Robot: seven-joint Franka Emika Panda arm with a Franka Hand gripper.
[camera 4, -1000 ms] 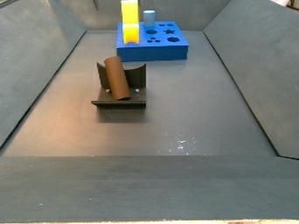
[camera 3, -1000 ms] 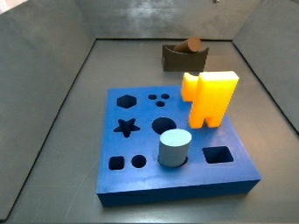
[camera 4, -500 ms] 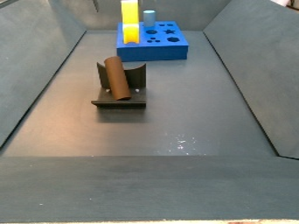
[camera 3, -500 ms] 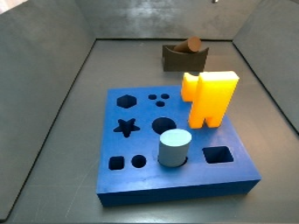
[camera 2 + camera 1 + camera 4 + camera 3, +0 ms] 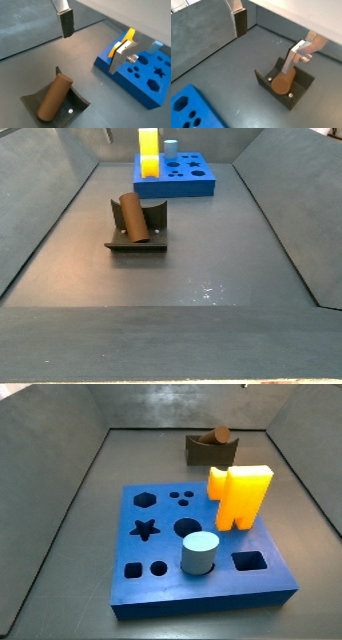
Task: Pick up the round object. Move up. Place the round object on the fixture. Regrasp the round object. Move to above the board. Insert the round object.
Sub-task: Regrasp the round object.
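Note:
The round object (image 5: 131, 216), a slim brown peg, lies tilted in the notch of the fixture (image 5: 154, 220), and its end shows above the fixture (image 5: 201, 452) in a side view (image 5: 221, 434). Both wrist views show the peg (image 5: 283, 82) (image 5: 53, 97) resting in the fixture (image 5: 303, 90) (image 5: 80, 104). My gripper (image 5: 266, 40) (image 5: 92, 40) hangs above the floor, apart from the peg, open and empty, with its jaws wide apart. The blue board (image 5: 160, 584) (image 5: 201, 185) (image 5: 143, 75) (image 5: 188, 107) lies flat some way from the fixture. The gripper only just shows at the top edge of the side views.
A tall yellow-orange block (image 5: 241, 494) (image 5: 148, 153) (image 5: 127, 37) and a pale grey-blue cylinder (image 5: 199, 552) (image 5: 171, 146) stand in the board. Grey sloping walls (image 5: 54, 474) enclose the floor on all sides.

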